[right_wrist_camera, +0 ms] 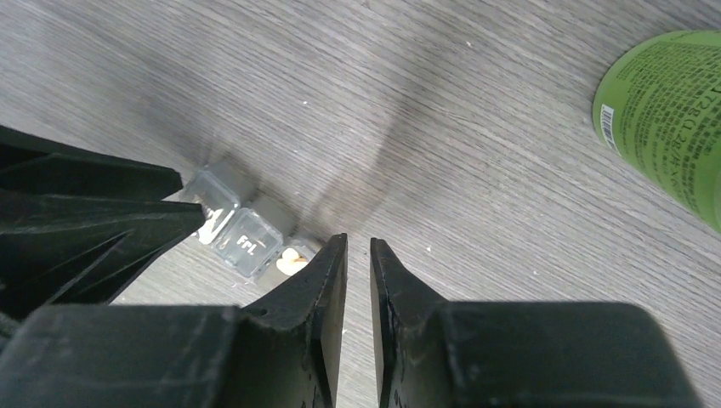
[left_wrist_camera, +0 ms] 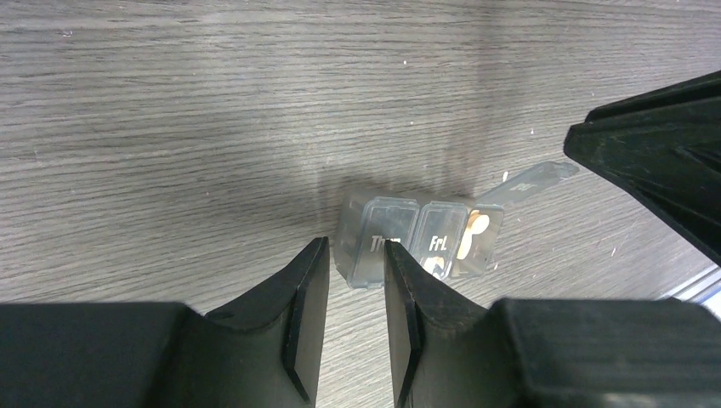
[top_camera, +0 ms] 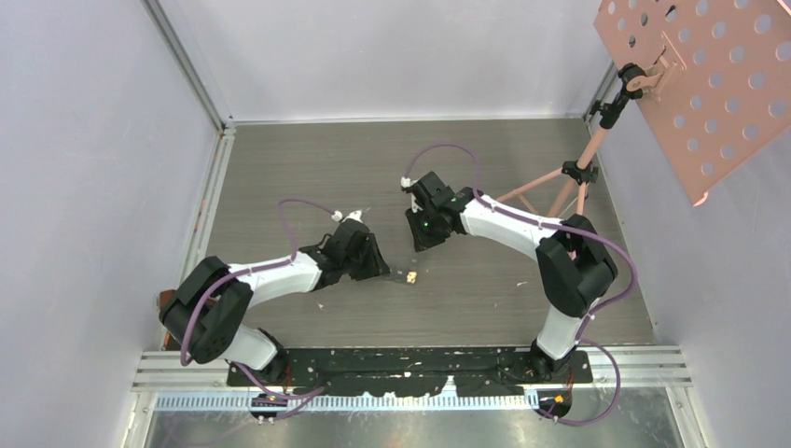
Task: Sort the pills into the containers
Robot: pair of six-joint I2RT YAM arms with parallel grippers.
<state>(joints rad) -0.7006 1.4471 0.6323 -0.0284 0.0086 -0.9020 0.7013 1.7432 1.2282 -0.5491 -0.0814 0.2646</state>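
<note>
The dark-grey translucent pill case (left_wrist_camera: 400, 238), marked "Thu" and "Fri", lies flat on the table. Its end compartment is open with the lid (left_wrist_camera: 531, 177) swung out, and a pale pill (left_wrist_camera: 478, 225) lies inside. My left gripper (left_wrist_camera: 355, 246) is low, just short of the case, jaws a little apart and empty. My right gripper (right_wrist_camera: 359, 242) hovers beside the case (right_wrist_camera: 242, 238), jaws a narrow gap apart with nothing between them. The green bottle (right_wrist_camera: 672, 102) lies at the upper right of the right wrist view. In the top view the case (top_camera: 410, 276) sits between both grippers.
A pink perforated board on a tripod stand (top_camera: 578, 173) is at the back right. Grey walls enclose the wood-grain table (top_camera: 308, 159). Small white specks (top_camera: 518, 283) lie to the right of the case.
</note>
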